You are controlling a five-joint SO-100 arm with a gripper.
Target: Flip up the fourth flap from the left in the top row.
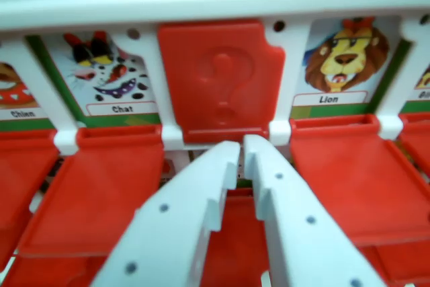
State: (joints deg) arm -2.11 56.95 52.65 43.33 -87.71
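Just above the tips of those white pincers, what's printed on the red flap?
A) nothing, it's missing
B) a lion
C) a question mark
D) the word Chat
C: the red flap just above the gripper bears a raised question mark, between the Chat card and the Lion card.

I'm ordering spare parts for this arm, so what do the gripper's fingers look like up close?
The gripper has two white plastic fingers, broad at the base and tapering to blunt tips. Their inner edges are stepped, and small dark dots, probably screw holes, run along each. No cables or markings show.
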